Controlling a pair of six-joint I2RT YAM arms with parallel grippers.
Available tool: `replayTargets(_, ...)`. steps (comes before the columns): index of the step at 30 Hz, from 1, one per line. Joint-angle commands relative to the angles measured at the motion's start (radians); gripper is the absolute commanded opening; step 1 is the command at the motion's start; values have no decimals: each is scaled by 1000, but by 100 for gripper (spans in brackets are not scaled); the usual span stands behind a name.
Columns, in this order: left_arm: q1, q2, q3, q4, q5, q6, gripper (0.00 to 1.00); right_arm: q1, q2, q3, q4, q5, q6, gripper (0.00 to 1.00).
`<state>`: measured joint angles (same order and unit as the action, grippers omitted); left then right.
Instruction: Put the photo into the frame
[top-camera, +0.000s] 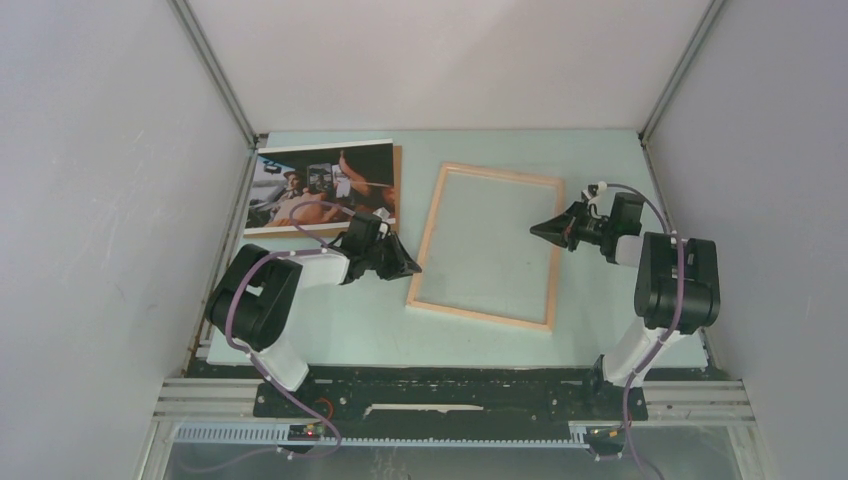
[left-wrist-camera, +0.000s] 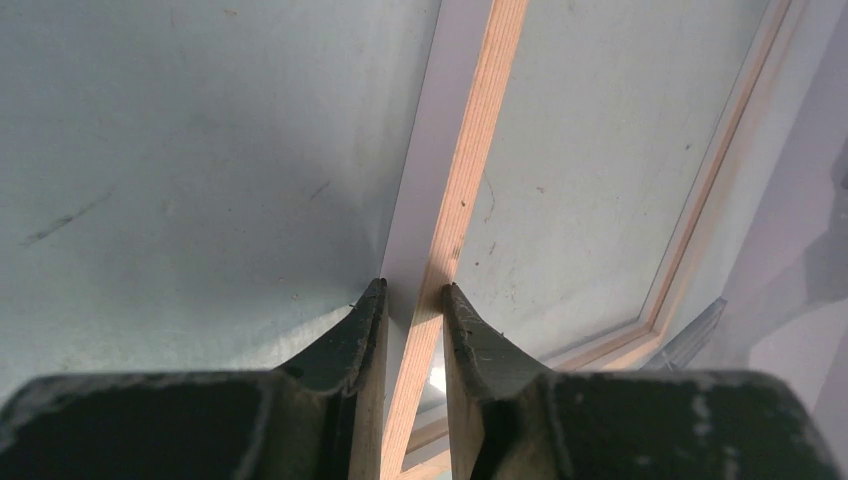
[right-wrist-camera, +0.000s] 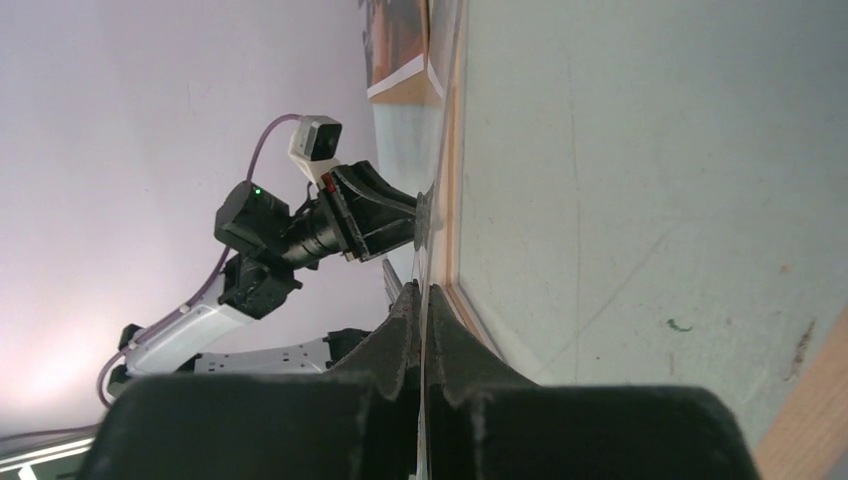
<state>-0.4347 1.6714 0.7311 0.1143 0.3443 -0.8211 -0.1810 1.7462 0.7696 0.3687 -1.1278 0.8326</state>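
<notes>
One frame (top-camera: 500, 175), left claw (left-wrist-camera: 413, 290) astride

"The setting?"
"White panels on three sides: back wall (top-camera: 440, 60), left wall (top-camera: 100, 200), right wall (top-camera: 770, 150), met by aluminium posts (top-camera: 215, 75)."
"Underfoot?"
"A pale green table (top-camera: 340, 322), evenly lit."

Colour photo (top-camera: 320, 186) flat far-left, light wooden frame (top-camera: 503, 174) beside it

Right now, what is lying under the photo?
A brown backing board: only a thin strip of it shows along the right and bottom edges of the photo. The rest of it is hidden by the photo.
</notes>
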Motion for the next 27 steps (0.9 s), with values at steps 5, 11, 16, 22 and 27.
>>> replayTargets(5,-13,-9,-24,-19,16,0,14,26,69,116,-190,-71,-217,0)
replayTargets(11,-13,-2,-23,-21,16,6,14,29,72,131,-241,-63,-297,0)
replayTargets(16,-13,-1,-21,-21,19,6,13,58,72,109,-172,-70,-274,0)
replayTargets(22,-13,-3,-21,-21,17,11,13,50,13,41,-31,-84,-197,0)
replayTargets(27,-12,2,-19,-20,19,11,13,57,-6,35,-30,-103,-198,0)
